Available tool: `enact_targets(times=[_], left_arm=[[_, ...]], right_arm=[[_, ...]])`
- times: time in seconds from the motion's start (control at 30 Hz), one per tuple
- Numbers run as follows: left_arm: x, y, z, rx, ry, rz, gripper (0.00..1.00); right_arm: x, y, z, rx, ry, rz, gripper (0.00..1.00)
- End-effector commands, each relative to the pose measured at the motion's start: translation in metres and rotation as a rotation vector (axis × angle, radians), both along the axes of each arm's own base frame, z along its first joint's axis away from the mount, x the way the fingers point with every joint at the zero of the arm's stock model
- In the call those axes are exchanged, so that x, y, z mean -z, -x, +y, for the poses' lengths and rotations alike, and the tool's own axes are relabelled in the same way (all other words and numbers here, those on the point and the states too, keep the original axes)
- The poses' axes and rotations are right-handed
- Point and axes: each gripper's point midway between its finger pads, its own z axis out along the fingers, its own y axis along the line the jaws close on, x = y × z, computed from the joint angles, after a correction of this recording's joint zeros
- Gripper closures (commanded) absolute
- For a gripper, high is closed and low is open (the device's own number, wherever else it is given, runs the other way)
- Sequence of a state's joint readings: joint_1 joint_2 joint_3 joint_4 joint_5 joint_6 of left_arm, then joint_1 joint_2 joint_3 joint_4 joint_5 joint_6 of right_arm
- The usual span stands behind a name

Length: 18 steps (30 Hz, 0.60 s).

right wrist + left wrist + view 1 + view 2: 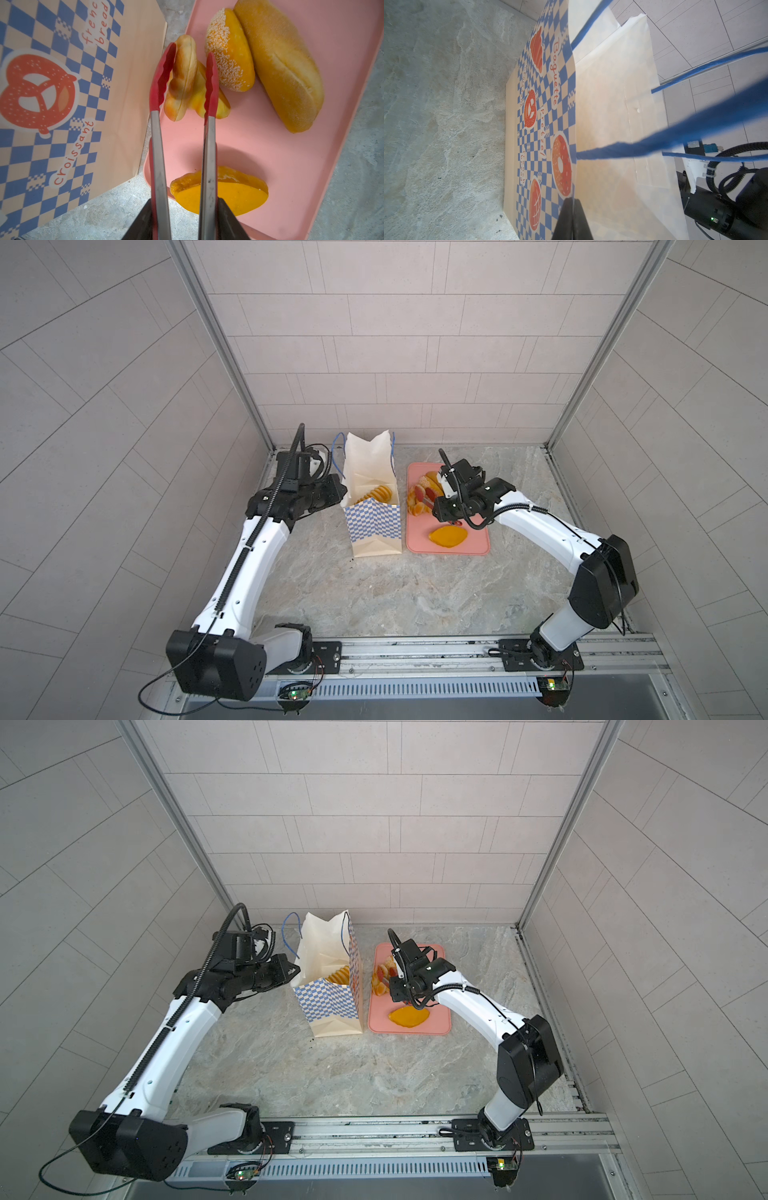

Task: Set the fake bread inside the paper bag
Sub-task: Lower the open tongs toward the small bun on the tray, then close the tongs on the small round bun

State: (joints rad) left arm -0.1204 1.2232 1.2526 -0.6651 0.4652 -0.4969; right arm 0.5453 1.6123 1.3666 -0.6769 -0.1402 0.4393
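left fingers (564,220) pinched shut on paper bag (376,526) rim, bag upright on counter (374,593) just beside tray (311,166) | right fingers (228,220) clamping red tongs (158,145), tips either side of fake bread (182,83) at tray's bag-side edge | another fake bread (380,492) inside bag

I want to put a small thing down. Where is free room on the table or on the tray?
Free: the wide marble table in front of the paper bag and pink tray; also the tray's bare middle. Crowded: the tray's far end, where fake bread piles around the red tongs; the bag-tray gap is narrow.
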Motion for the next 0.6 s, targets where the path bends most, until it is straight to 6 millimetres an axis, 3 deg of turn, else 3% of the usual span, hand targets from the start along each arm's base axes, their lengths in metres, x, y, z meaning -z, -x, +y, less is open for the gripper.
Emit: enact_targets(times=[0.0,0.57], left_arm=[[-0.004,0.001,-0.001,0.009,-0.01,-0.016,1.0],[-0.005,0.002,-0.001,0.009,-0.009,-0.018,1.0]], right_arm=[[-0.016,-0.009,0.005,0.011,-0.014,-0.049,0.56],[-0.033,-0.008,0.002,0.013,-0.025,-0.088,0.68]])
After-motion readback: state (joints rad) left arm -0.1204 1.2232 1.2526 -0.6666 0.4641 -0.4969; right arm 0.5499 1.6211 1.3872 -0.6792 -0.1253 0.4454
